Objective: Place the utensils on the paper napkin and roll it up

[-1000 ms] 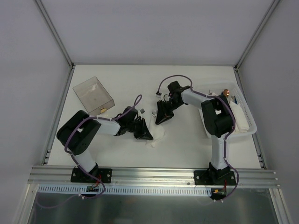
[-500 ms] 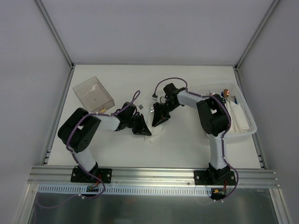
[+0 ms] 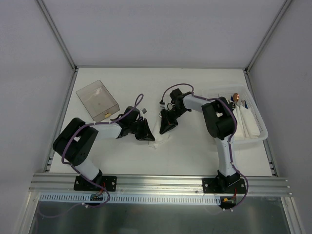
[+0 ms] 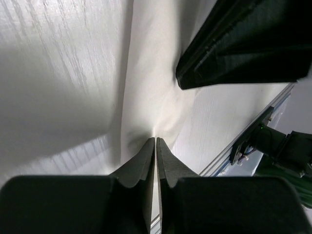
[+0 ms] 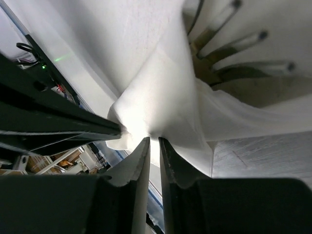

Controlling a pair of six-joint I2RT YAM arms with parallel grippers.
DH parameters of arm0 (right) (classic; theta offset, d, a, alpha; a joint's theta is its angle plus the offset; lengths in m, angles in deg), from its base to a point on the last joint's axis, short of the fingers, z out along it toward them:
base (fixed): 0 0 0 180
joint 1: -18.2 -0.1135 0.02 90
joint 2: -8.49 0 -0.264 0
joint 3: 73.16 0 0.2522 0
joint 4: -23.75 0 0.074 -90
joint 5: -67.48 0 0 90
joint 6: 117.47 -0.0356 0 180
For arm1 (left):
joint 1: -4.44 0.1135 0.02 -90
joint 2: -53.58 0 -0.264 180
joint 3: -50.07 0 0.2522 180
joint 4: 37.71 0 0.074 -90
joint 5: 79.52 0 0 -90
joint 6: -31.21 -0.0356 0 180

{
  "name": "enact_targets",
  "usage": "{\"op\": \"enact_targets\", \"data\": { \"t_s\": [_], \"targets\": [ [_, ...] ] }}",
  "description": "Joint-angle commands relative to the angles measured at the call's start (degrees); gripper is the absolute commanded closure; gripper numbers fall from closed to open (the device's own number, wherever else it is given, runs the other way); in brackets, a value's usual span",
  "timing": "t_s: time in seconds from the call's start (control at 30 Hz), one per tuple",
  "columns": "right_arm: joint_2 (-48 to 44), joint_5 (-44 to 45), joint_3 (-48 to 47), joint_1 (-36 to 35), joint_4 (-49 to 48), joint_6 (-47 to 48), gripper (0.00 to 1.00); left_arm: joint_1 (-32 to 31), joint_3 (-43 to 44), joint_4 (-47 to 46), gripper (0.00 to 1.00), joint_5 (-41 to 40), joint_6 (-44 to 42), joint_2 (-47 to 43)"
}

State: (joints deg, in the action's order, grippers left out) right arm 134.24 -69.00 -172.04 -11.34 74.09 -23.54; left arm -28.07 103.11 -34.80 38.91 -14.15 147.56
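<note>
Though not yet rolled tight, looks about halfway: left gripper (image 4: 155,140) and right gripper (image 5: 153,141) each clamped onto a fold of the paper napkin (image 5: 161,92) at the middle of the table (image 3: 195,156), utensils (image 5: 234,43) already laid inside and partly showing, rolling left to finish.

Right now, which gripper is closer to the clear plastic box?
Left. The left gripper pinches the paper napkin on the side facing the clear plastic box; the right gripper pinches the side away from it.
</note>
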Motion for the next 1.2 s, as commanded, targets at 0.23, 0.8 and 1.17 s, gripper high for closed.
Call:
{"op": "enact_targets", "data": {
  "t_s": [0.23,0.8,1.17],
  "targets": [
    [3.1,8.0,-1.5,-0.1,2.6,0.1,0.85,-0.1,0.3,2.7,0.88,2.8,-3.7,-10.7],
    [3.4,8.6,-2.9,-0.2,3.4,1.4,0.86,-1.6,-2.3,-14.5,0.91,5.0,4.4,8.9],
    [-5.3,6.2,-2.6,2.9,0.3,3.1,0.50,-1.3,-6.2,-19.3,0.95,3.7,8.0,14.8]
  ]
}}
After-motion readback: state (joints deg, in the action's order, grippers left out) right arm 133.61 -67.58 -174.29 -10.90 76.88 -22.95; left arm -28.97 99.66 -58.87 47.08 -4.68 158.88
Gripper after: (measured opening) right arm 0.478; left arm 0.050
